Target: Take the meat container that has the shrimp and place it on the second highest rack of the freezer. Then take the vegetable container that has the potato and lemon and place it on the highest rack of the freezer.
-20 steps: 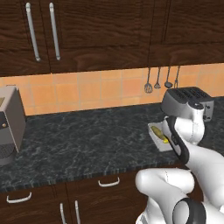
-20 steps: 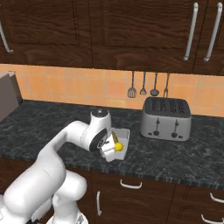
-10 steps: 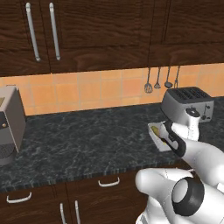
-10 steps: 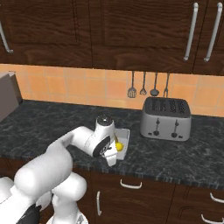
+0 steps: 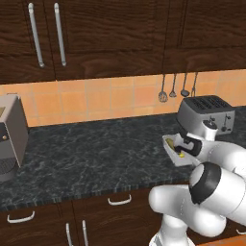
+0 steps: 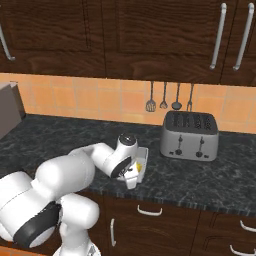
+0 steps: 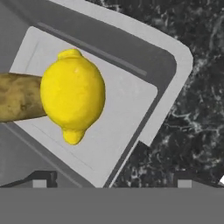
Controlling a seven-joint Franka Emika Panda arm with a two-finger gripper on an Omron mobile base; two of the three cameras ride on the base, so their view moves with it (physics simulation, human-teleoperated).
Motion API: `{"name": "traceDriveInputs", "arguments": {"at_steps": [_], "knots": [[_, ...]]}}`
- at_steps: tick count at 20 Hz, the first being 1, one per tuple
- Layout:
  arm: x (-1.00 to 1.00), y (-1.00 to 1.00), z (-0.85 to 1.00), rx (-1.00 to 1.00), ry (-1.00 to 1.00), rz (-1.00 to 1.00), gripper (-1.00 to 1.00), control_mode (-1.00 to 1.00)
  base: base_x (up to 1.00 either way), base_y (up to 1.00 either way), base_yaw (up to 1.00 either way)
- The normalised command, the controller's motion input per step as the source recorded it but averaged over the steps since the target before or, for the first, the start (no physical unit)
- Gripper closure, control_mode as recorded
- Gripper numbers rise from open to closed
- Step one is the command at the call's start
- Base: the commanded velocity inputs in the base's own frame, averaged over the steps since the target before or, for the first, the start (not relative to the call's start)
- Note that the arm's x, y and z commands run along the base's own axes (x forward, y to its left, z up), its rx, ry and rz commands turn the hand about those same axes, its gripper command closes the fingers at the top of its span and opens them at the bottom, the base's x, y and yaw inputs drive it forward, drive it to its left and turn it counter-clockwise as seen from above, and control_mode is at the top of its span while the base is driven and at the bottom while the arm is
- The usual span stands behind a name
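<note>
The vegetable container (image 7: 124, 124) is a shallow pale grey tray on the black counter, just left of the toaster. In it lie a yellow lemon (image 7: 72, 96) and a brown potato (image 7: 17, 97). From the base views the tray (image 5: 170, 146) (image 6: 143, 159) is partly covered by my hand, with the lemon (image 5: 181, 154) (image 6: 138, 165) peeking out. My gripper (image 7: 113, 179) (image 5: 183, 146) (image 6: 131, 172) is open, low over the tray's near rim. One fingertip (image 7: 41, 178) stands over the tray, the other over the counter. The meat container, shrimp, freezer and racks are out of view.
A silver toaster (image 5: 206, 114) (image 6: 190, 135) stands close to the tray's right. Utensils (image 5: 175, 89) (image 6: 170, 97) hang on the orange tiled wall. A grey appliance (image 5: 9, 137) (image 6: 10, 107) sits far left. Dark cabinets run above, and drawers lie below the counter's front edge.
My hand has come down from in front of the toaster to just above the tray. The jaws have stayed open and the tray has not moved.
</note>
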Motion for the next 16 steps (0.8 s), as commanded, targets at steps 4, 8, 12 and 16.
{"name": "traceDriveInputs", "arguments": {"at_steps": [4,8,12,16], "knots": [[0.03,0.0,-0.26,0.0,0.08,0.0,-1.0,-1.0,0.0,0.0,0.0],[0.0,0.0,-0.36,0.0,0.04,0.0,-1.0,-1.0,0.0,0.0,0.0],[0.0,0.0,-0.28,0.0,0.01,0.0,-1.0,-1.0,0.0,0.0,0.0],[0.0,0.0,-0.14,0.0,0.0,0.0,-1.0,-1.0,0.0,0.0,0.0]]}}
